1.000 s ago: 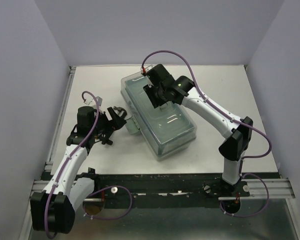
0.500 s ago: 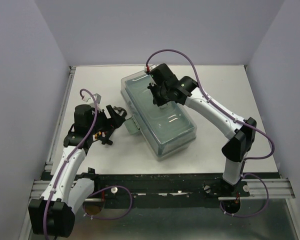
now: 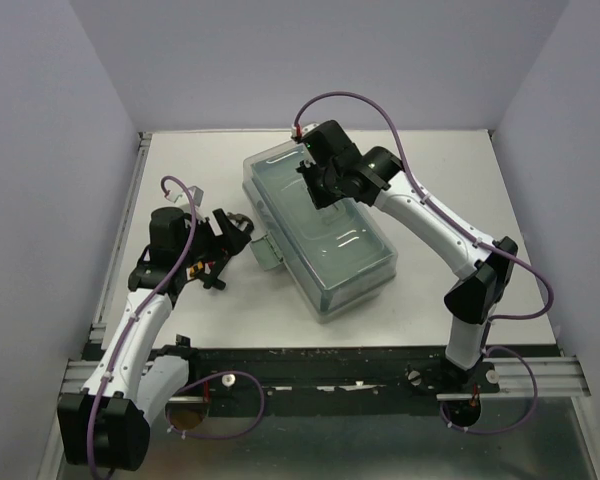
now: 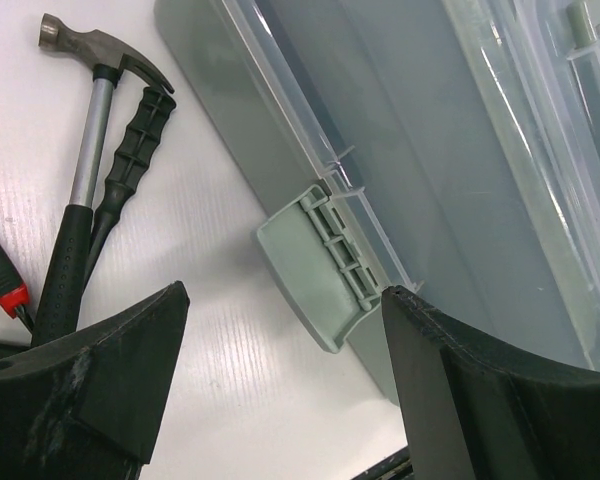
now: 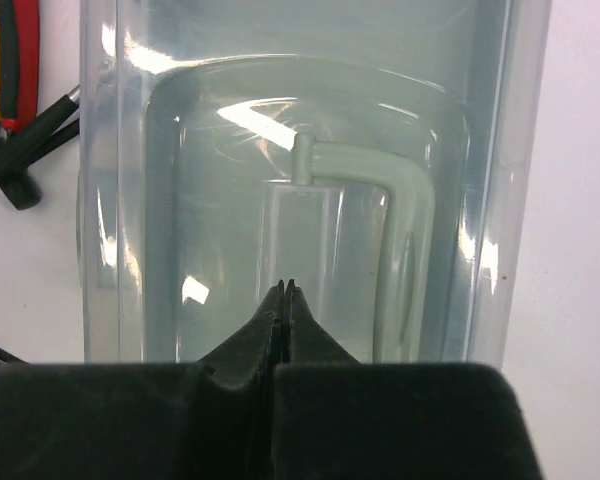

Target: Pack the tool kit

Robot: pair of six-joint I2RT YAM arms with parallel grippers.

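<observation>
1. The tool kit (image 3: 320, 235) sits closed near the middle of the white surface (image 3: 450, 170). In the top view its long axis runs from 11 o'clock to 5 o'clock.
2. Its translucent lid (image 5: 280, 120) is down over the sage-green body, and the moulded top handle (image 5: 395, 200) lies flat in a recess of the lid.
3. The right end effector (image 5: 283, 290) is over the 11 o'clock half of the lid. Its 2 fingers are pressed together with nothing between them, and the tips point at the handle recess. Whether the tips touch the lid I cannot tell.
4. The left end effector (image 4: 280, 320) is at the kit's 9 o'clock side, well above the surface. Its fingers are spread wide and hold nothing.
5. In the left wrist view, the kit's green side latch (image 4: 325, 270) shows between those spread fingers, sticking out from the long wall.
6. A hammer (image 4: 85, 170) with a steel shaft and black grip lies on the surface at 9 o'clock of the latch. Just beside it are a ribbed black handle (image 4: 135, 150) and a red-tipped tool (image 4: 5, 290).
</observation>
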